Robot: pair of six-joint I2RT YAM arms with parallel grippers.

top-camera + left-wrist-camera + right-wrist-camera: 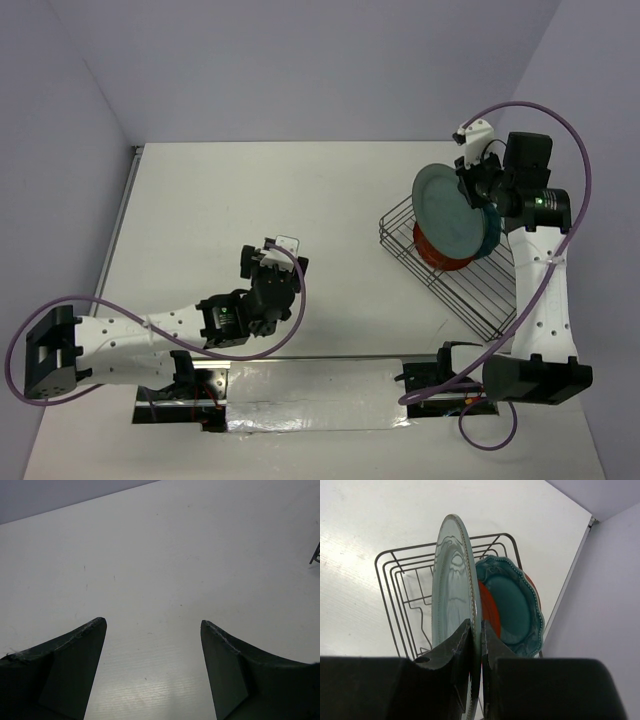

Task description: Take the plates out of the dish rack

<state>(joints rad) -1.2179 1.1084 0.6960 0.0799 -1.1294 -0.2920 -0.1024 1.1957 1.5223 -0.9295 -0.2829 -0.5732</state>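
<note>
The dark wire dish rack (pixel 455 285) stands at the right of the table. My right gripper (pixel 472 187) is shut on the rim of the pale grey-green plate (pixel 450 212) and holds it upright above the rack. In the right wrist view the plate (pixel 451 590) stands edge-on between my fingers (pixel 460 645), over the rack (pixel 395 595). Behind it a red-orange plate (pixel 487 611) and the dark teal scalloped plate (pixel 515 605) stand in the rack. The red-orange plate (pixel 440 256) shows below the held plate in the top view. My left gripper (pixel 272 262) is open and empty over bare table (pixel 160 555).
White table (pixel 250 200) with walls at the back and sides. A reflective strip (pixel 300 395) lies along the near edge between the arm bases. A corner of the rack (pixel 316 555) shows at the right edge of the left wrist view.
</note>
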